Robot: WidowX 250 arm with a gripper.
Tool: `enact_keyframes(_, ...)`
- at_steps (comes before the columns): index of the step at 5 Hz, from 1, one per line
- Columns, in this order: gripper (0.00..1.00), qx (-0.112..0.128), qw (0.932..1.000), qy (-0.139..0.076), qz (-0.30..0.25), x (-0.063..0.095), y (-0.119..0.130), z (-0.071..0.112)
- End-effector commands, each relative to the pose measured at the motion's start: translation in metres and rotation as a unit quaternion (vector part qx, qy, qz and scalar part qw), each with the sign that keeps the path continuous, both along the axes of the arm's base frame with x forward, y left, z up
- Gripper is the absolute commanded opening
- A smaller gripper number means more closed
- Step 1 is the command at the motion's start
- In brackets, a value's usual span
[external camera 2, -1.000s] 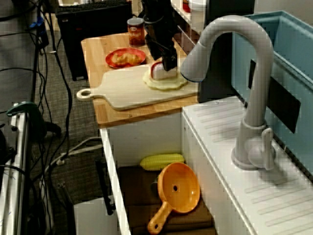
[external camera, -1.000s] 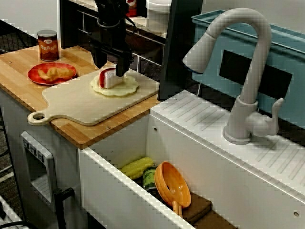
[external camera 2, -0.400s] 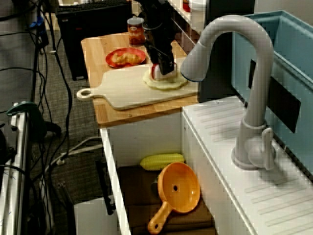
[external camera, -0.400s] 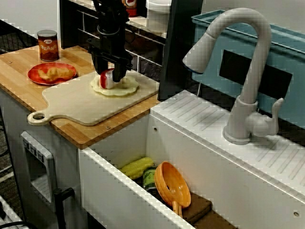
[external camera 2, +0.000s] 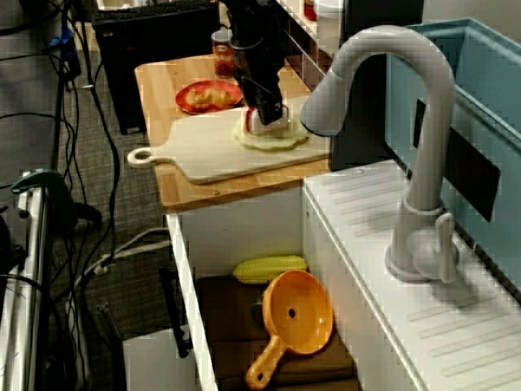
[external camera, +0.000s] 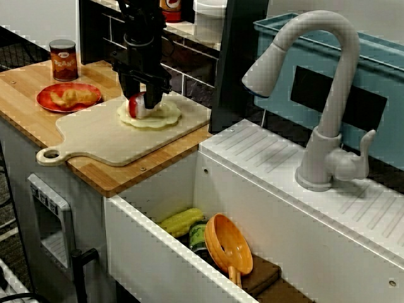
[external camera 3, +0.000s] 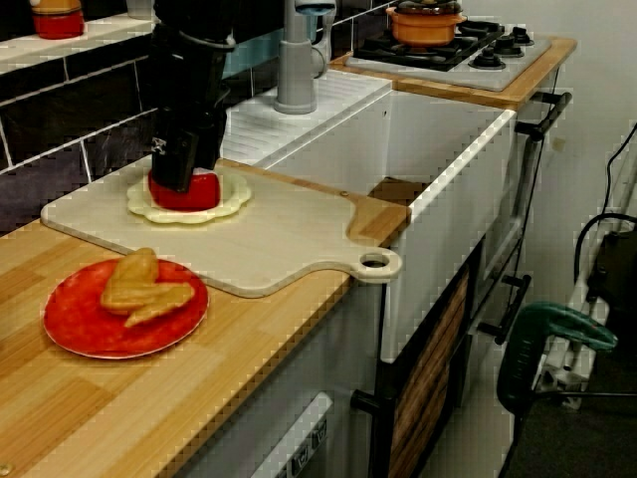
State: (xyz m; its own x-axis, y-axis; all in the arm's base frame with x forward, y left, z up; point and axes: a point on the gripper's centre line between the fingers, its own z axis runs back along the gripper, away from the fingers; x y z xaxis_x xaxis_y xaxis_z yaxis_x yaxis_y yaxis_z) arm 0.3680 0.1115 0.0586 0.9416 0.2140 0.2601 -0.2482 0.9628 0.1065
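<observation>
My black gripper comes straight down over the pale wooden cutting board and is shut on a small red and white food piece. The piece rests on a pale yellow scalloped disc at the board's far end. In the view from over the sink, the gripper hides most of the piece. In the view from the counter end, the red piece shows under the gripper, on the disc.
A red plate of golden food lies left of the board, with a can behind it. The sink holds a corn cob and an orange strainer. A grey faucet rises on the right. A pot sits on the stove.
The fingers stood wide apart around the red and white piece; they have closed on it and shifted slightly left. The piece has turned, and the yellow disc slid a little left.
</observation>
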Motion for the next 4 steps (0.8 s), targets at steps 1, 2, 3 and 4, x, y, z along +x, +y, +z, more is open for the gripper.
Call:
enact_keyframes(1,0.0,0.022,0.9995,-0.017,0.016,-0.003,0.013,0.036)
enact_keyframes(2,0.0,0.017,0.9997,-0.003,0.02,-0.007,0.015,0.038)
enact_keyframes(3,0.0,0.02,0.9995,0.004,0.024,-0.015,0.016,0.037)
enact_keyframes(4,0.0,0.03,0.9994,0.001,0.019,-0.025,0.012,0.034)
